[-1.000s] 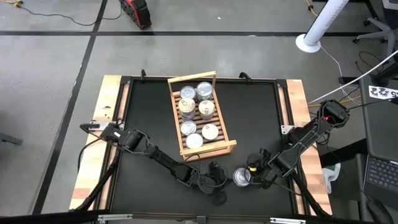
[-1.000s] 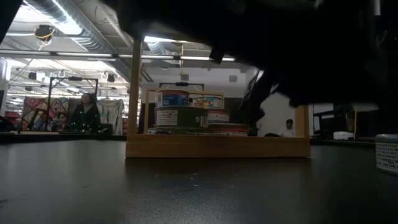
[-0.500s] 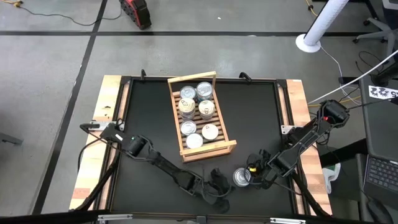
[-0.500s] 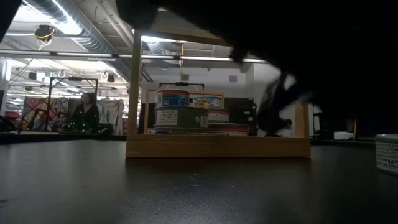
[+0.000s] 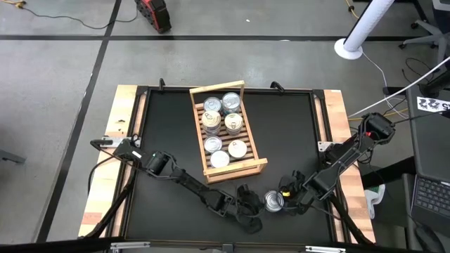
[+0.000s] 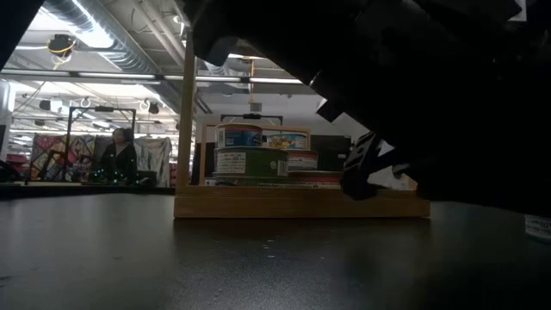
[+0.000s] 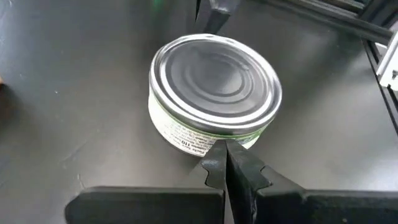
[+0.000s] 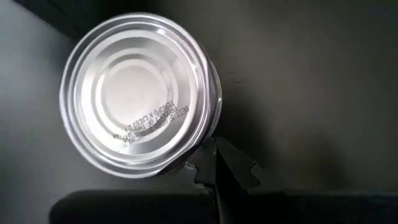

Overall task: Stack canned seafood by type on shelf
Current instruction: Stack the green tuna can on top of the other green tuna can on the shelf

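Note:
A round silver-lidded can (image 5: 273,202) with a white-and-green label stands upright on the black table near its front edge. My left gripper (image 5: 259,204) is shut on the can's left and my right gripper (image 5: 285,202) is shut on its right. The wrist views show the can's lid (image 7: 214,84) (image 8: 137,93) just beyond each pair of shut fingertips. The wooden slatted shelf (image 5: 249,140) lies at the table's middle with several cans in it. In the low view (image 6: 301,202) some of those cans are stacked three high. My left gripper (image 7: 222,149) has its shut fingertips against the lower side wall (image 7: 199,142) of the can, coming from the table's left and slanting down. The can stands upright on the table. My right gripper (image 8: 208,163) has its shut fingertips against the can's side just under the lid's rim (image 8: 200,149), coming steeply from above on the table's right.
Wooden planks (image 5: 105,176) (image 5: 337,112) run along the table's left and right edges. Bare black table lies left of the shelf (image 5: 165,119) and right of it (image 5: 288,126). A white pole base (image 5: 349,48) stands on the floor beyond the far edge.
My left gripper has gone toward the table's right edge and down, up to the can's left side, staying shut. My right gripper and the can have stayed in place.

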Tool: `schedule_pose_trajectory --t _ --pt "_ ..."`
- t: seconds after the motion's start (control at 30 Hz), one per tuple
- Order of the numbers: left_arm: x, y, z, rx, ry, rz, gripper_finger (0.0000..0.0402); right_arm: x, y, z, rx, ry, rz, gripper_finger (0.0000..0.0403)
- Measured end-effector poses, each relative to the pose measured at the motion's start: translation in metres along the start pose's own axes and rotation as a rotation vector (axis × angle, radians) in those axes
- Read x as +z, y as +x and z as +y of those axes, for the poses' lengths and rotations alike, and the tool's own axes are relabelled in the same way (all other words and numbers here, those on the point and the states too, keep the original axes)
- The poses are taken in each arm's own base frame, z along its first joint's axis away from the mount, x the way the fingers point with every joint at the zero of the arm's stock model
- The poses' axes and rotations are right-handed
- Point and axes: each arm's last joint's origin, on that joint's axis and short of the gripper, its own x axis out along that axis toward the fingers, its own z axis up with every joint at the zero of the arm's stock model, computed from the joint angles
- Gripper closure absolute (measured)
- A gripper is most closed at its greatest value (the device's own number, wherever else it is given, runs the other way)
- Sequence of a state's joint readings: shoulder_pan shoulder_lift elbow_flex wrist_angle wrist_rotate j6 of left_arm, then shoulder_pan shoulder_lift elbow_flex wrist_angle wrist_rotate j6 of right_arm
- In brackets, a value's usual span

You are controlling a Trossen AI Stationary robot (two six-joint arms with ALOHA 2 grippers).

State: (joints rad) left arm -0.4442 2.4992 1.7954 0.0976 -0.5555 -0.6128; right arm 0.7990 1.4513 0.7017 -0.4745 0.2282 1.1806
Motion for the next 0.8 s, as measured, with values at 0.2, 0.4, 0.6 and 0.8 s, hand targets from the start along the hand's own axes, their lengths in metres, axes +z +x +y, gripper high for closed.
schedule_pose_trajectory --t 0.2,0.4,0.6,0.8 --pt "-0.001 -0.0001 0.0007 0.005 0.007 0.012 0.0401 0.0005 0.0001 0.0015 0.015 -0.007 -0.004 0.0398" --pt "-0.0033 -0.0003 0.0027 0.027 0.024 0.032 0.0401 0.0007 0.0001 0.0027 0.03 -0.005 0.0 0.0398" --pt "-0.0065 -0.001 0.0043 0.051 0.026 0.054 0.0401 0.0013 -0.0001 0.0045 0.049 -0.002 -0.003 0.0398" --pt "-0.0075 -0.0013 0.0046 0.057 0.02 0.061 0.0401 0.0035 -0.0028 0.0092 0.075 -0.021 -0.006 0.0398"
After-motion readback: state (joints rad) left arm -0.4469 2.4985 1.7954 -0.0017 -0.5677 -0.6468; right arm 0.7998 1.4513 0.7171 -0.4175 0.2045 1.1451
